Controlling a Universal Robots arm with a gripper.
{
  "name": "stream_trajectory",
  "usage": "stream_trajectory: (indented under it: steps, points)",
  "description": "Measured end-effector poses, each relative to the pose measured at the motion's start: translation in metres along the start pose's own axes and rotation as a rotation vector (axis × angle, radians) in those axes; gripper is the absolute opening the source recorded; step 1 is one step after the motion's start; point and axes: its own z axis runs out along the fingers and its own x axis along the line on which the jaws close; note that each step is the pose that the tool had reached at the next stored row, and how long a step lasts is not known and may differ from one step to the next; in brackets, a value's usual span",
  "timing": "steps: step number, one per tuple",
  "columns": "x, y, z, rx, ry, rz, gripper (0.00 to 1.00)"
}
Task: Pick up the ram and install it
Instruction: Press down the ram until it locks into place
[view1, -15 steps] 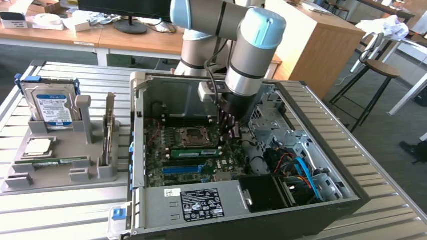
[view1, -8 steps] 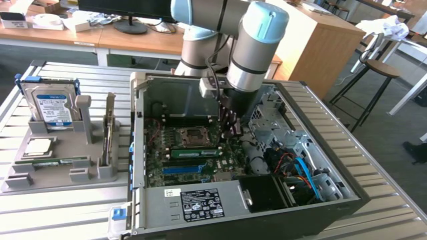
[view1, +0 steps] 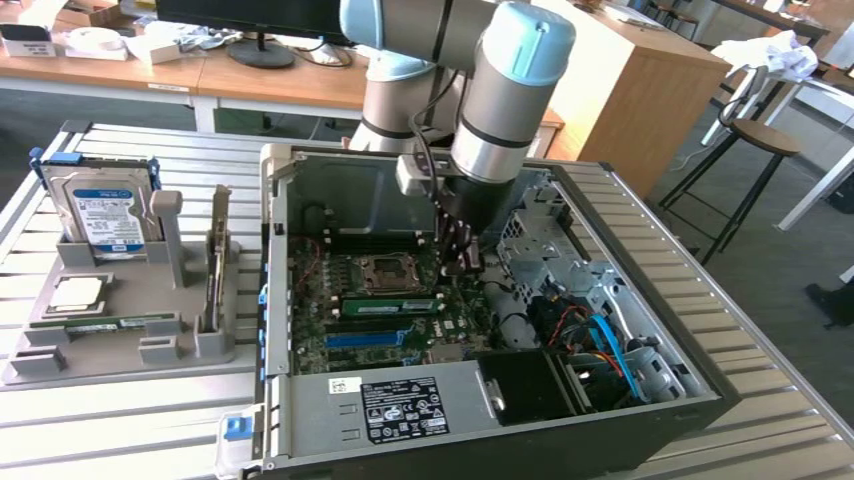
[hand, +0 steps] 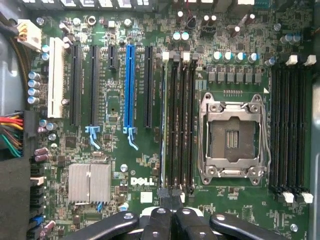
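The ram, a thin green stick, stands on edge in a slot of the motherboard inside the open computer case, between the processor socket and the blue slot. In the wrist view the ram shows edge-on as a pale line beside the black memory slots. My gripper hangs inside the case just past one end of the ram. Its black fingers are pressed together over the end of the memory slots, so the gripper is shut with nothing seen between them.
A grey holder at the exterior view's left carries a hard drive, an upright expansion card, a processor and another green stick. Cables and drive bays crowd the case's other side. The processor socket lies beside the slots.
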Motion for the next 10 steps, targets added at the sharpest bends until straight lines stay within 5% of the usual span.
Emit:
stream_trajectory:
  steps: [10]
  points:
    - [0.0,0.0322,0.0008,0.0001,-0.0001,0.0,0.1]
